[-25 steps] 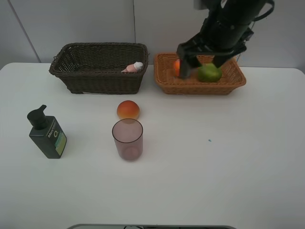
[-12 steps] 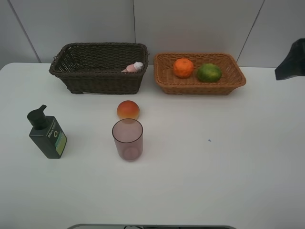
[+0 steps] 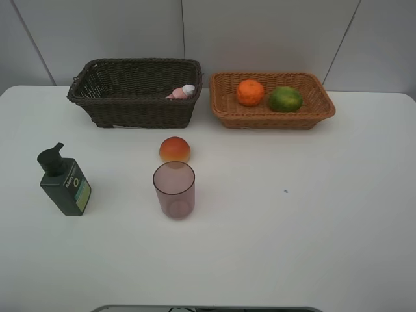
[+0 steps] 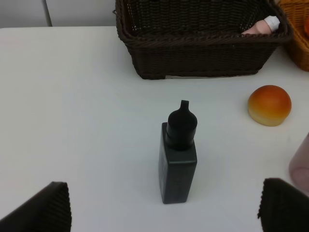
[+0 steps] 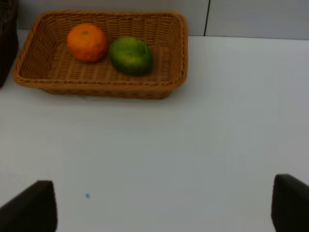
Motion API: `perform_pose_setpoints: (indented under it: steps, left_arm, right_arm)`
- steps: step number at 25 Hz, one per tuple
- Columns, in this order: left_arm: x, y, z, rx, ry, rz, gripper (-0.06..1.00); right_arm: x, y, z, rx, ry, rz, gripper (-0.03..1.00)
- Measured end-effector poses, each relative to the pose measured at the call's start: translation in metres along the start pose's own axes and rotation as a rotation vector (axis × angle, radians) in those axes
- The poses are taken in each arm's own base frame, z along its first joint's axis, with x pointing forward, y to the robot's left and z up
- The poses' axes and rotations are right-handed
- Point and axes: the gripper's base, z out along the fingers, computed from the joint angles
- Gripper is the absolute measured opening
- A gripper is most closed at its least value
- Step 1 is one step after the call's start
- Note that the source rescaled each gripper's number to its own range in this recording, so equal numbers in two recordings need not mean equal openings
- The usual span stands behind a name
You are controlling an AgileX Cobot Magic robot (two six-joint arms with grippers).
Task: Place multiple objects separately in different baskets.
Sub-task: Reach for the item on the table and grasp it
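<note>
The orange [image 3: 250,92] and the green fruit [image 3: 285,99] lie side by side in the light tan basket [image 3: 273,121]. The small pink bottle [image 3: 181,92] rests in the right end of the dark brown basket [image 3: 133,104]. On the table stand the dark green pump bottle [image 3: 64,183] and the mauve cup [image 3: 174,190], with the peach-like fruit [image 3: 174,149] just behind the cup. Neither arm shows in the exterior view. My left gripper [image 4: 164,210] is open, with the pump bottle [image 4: 178,159] standing just beyond its fingertips. My right gripper [image 5: 161,205] is open and empty, back from the tan basket [image 5: 96,88].
White table with a wall behind the baskets. A tiny blue speck [image 3: 285,191] marks the table right of the cup. A narrow gap separates the two baskets. In the left wrist view the peach-like fruit [image 4: 269,105] lies beside the dark basket [image 4: 203,58].
The right arm has pulled away from over the tan basket and out of the exterior view to the right. The green fruit stays in the basket. Nothing else moved.
</note>
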Motion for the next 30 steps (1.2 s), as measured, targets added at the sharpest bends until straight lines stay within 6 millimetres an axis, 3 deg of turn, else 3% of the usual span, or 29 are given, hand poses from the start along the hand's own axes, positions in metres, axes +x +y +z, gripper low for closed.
perform_pose_setpoints:
  steps: [12,20,30]
  left_arm:
    - [0.000,0.000,0.000,0.000,0.000,0.000,0.99]
    - [0.000,0.000,0.000,0.000,0.000,0.000,0.99]
    - [0.000,0.000,0.000,0.000,0.000,0.000,0.99]
  right_arm:
    - [0.044,-0.007,-0.050,0.006,-0.084,0.017,0.89]
    - [0.086,-0.007,-0.030,0.004,-0.150,-0.013,0.89]
    - [0.091,-0.004,-0.027,0.020,-0.143,-0.001,0.89]
